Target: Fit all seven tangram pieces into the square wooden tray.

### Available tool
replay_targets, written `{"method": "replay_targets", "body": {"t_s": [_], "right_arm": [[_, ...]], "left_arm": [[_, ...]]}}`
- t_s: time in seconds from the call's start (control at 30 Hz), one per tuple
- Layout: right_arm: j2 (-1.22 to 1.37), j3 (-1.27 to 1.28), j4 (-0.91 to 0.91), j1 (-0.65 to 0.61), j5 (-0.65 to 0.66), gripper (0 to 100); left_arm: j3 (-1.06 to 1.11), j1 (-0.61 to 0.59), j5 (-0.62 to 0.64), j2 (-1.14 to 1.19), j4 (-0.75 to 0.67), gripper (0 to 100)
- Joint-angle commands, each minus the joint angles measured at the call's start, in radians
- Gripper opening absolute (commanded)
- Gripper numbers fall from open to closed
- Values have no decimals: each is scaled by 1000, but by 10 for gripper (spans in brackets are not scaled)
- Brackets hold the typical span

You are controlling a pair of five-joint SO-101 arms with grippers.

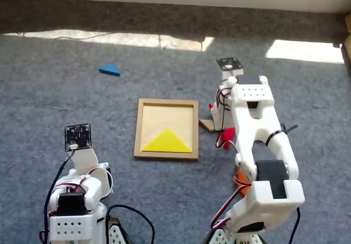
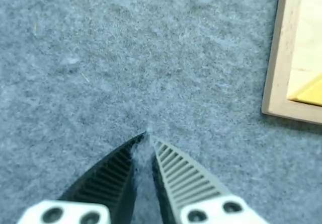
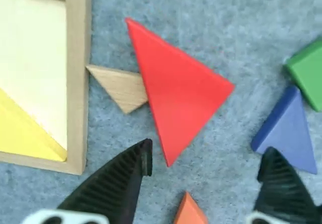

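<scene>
Right wrist view: triangle [image 3: 176, 93] before claw [image 3: 207, 156]

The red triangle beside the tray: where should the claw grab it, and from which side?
From straight above, since the red triangle lies flat on the carpet. Pinch across its narrow corner nearest the open right claw, where both edges are free. I'd avoid the long edge by the small wooden triangle, which seems tucked against it.
</scene>
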Motion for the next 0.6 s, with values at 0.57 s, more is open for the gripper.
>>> {"method": "replay_targets", "body": {"t_s": [0.57], "right_arm": [[131,-15,-18,-73,130,378]], "left_arm": [[19,15,-8,-16,5,5]]}}
